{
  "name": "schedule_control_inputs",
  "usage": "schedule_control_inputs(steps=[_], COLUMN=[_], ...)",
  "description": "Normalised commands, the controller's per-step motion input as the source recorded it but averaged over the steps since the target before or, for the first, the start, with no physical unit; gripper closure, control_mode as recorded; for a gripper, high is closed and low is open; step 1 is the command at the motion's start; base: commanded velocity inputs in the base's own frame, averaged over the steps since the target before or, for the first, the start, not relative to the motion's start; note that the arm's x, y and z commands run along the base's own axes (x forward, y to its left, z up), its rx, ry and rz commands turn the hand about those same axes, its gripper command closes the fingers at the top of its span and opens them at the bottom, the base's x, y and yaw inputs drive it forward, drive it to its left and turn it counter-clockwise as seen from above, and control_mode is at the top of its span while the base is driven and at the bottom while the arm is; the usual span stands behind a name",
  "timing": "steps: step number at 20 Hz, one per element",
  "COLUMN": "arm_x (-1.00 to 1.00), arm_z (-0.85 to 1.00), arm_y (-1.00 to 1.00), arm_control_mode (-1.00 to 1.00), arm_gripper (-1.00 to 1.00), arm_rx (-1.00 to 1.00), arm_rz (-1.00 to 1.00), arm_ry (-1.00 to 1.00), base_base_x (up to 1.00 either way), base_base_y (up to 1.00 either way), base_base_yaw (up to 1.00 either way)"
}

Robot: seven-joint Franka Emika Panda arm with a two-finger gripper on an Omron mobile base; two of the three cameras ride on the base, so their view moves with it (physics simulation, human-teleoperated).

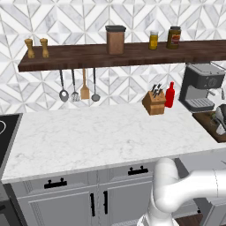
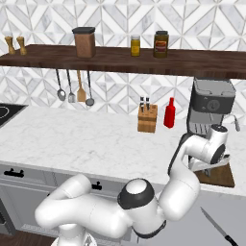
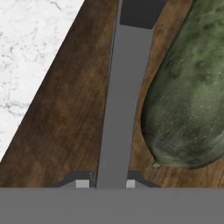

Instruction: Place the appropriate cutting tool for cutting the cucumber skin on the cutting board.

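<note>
My gripper (image 3: 106, 183) is shut on a long flat grey cutting tool (image 3: 124, 87) with a dark far end. The tool lies lengthwise on the dark brown cutting board (image 3: 65, 122). The dark green cucumber (image 3: 183, 96) rests on the board just right of the tool, close beside it. In the left base view the gripper (image 1: 219, 120) reaches down onto the board (image 1: 204, 118) at the counter's right end. From the right base, my white wrist hides the gripper over the board (image 2: 218, 178).
A coffee machine (image 2: 211, 103) stands right behind the board. A knife block (image 2: 147, 117) and a red bottle (image 2: 169, 113) sit further left on the marble counter (image 1: 88, 132). A dark-handled knife (image 2: 217, 226) lies on a grey surface below the counter front. Utensils hang under the wall shelf (image 1: 110, 55).
</note>
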Motion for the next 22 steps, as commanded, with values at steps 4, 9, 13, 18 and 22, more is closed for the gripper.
schedule_control_inputs(steps=[4,9,13,18,22], arm_x=[0.06,0.0,0.0,-0.07,-0.66], arm_z=[-0.1,0.01,0.3,0.63,0.53], arm_y=[-0.16,-0.32,-0.17,0.0,0.11], arm_control_mode=[-1.0,-1.0,-1.0,-1.0,-1.0], arm_gripper=[-1.0,-1.0,-1.0,-1.0,-1.0], arm_rx=[0.0,0.0,0.0,0.0,0.01], arm_rz=[0.0,0.01,0.01,0.04,0.06], arm_ry=[0.01,0.0,0.0,0.0,0.0], base_base_x=[0.0,0.0,0.0,0.0,0.0], base_base_y=[0.0,0.0,0.0,0.0,0.0], base_base_yaw=[0.0,0.0,0.0,0.0,0.0])
